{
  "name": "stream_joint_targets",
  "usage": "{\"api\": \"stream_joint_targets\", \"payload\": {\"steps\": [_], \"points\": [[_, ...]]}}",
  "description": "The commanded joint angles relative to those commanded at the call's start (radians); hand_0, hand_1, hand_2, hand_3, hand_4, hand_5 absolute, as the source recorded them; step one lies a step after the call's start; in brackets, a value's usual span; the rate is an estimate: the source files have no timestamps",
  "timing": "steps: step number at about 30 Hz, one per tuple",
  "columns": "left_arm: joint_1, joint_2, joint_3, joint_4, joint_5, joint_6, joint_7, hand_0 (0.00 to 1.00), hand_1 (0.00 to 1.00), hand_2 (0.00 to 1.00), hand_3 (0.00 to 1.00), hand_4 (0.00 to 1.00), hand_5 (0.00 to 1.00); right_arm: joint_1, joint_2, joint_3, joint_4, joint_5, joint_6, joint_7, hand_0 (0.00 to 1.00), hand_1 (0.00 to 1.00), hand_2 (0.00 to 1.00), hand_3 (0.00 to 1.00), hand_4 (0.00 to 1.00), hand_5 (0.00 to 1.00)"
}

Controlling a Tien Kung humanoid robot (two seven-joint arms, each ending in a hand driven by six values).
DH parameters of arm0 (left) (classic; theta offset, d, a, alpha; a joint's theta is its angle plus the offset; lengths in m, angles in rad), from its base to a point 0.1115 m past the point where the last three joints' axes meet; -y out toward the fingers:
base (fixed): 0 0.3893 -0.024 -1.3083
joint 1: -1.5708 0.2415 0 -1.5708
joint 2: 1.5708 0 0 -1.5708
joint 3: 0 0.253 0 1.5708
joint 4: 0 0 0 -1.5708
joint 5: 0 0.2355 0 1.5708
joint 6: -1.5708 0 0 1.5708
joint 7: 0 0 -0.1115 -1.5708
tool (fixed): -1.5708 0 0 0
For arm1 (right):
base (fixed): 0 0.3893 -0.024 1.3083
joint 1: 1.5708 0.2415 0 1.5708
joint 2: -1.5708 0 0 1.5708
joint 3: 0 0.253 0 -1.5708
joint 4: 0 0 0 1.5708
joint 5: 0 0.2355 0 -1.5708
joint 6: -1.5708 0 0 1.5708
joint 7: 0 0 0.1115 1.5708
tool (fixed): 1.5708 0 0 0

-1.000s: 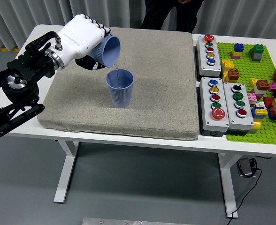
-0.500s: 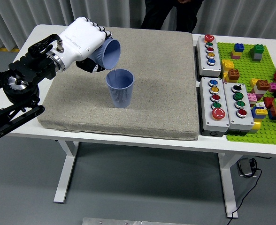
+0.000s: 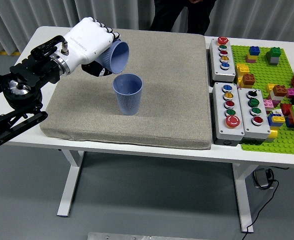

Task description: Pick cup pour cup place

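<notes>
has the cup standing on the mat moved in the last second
No. The standing cup sits at the same spot on the grey mat, same gap to the button boxes.

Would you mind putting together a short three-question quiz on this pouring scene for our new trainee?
1. True or false: the left hand holds the tilted cup with its mouth above the upright cup.
2. Multiple choice: the upright cup stands on A) the green brick baseplate, B) the grey mat, C) the bare white table.
3. Fill in the blank: the button boxes lie to the ___ of the mat in the head view.

Key: 1 true; 2 B; 3 right.
</notes>
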Motion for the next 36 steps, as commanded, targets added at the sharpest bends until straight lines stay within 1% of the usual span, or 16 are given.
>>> {"api": "stream_joint_targets", "payload": {"steps": [16,21,24,25,27,28,29,30,31,32,34,36], "points": [[0.0,0.005,-0.002,-0.01,0.0,0.002,0.002,0.493,0.455,0.47,0.479,0.776,0.173,0.002,0.0,0.0,0.0,0.001,-0.001,-0.002,0.697,0.632,0.587,0.59,0.002,0.218],[0.004,0.003,-0.009,-0.006,0.0,0.011,0.0,0.493,0.455,0.47,0.479,0.776,0.173,0.004,-0.001,0.0,0.0,0.001,-0.001,-0.002,0.697,0.632,0.587,0.59,0.002,0.218],[0.016,-0.002,-0.021,0.028,0.0,0.05,-0.019,0.491,0.454,0.468,0.478,0.775,0.173,0.004,0.0,-0.002,0.0,0.002,-0.001,-0.002,0.696,0.632,0.587,0.59,0.002,0.218],[0.022,-0.01,-0.027,0.049,-0.019,0.089,-0.033,0.491,0.454,0.468,0.478,0.775,0.173,0.004,0.0,-0.002,0.0,0.004,-0.002,-0.002,0.696,0.632,0.587,0.59,0.002,0.218],[0.03,-0.016,-0.036,0.068,-0.044,0.129,-0.045,0.491,0.454,0.468,0.478,0.775,0.173,0.004,0.001,-0.002,0.0,0.004,-0.002,-0.002,0.696,0.632,0.587,0.59,0.002,0.218],[0.034,-0.018,-0.042,0.077,-0.079,0.154,-0.051,0.49,0.453,0.465,0.476,0.78,0.176,0.004,0.001,-0.002,0.0,0.003,-0.002,-0.003,0.696,0.632,0.587,0.59,0.002,0.218],[0.038,-0.02,-0.047,0.083,-0.099,0.168,-0.057,0.49,0.453,0.465,0.476,0.78,0.176,0.003,0.001,-0.001,0.0,0.002,-0.002,-0.003,0.696,0.632,0.587,0.59,0.002,0.218],[0.05,-0.025,-0.063,0.101,-0.144,0.202,-0.078,0.49,0.453,0.465,0.476,0.78,0.176,0.002,0.002,0.0,0.0,-0.001,-0.001,-0.003,0.696,0.632,0.587,0.59,0.002,0.218],[0.053,-0.027,-0.067,0.107,-0.186,0.218,-0.085,0.49,0.453,0.465,0.476,0.78,0.176,0.001,0.003,0.001,0.0,-0.001,-0.001,-0.004,0.696,0.632,0.587,0.59,0.002,0.218],[0.066,-0.03,-0.086,0.115,-0.225,0.236,-0.098,0.49,0.453,0.465,0.476,0.78,0.176,0.0,0.003,0.001,0.0,-0.003,-0.001,-0.004,0.696,0.632,0.587,0.59,0.002,0.218],[0.09,-0.034,-0.121,0.122,-0.309,0.23,-0.114,0.497,0.452,0.467,0.477,0.783,0.179,-0.004,0.005,0.001,0.0,-0.002,-0.002,-0.005,0.696,0.631,0.587,0.591,0.002,0.22],[0.113,-0.041,-0.151,0.129,-0.393,0.245,-0.129,0.497,0.452,0.467,0.477,0.783,0.179,-0.007,0.006,0.002,0.0,-0.005,-0.001,-0.005,0.696,0.631,0.587,0.591,0.002,0.22]]}}
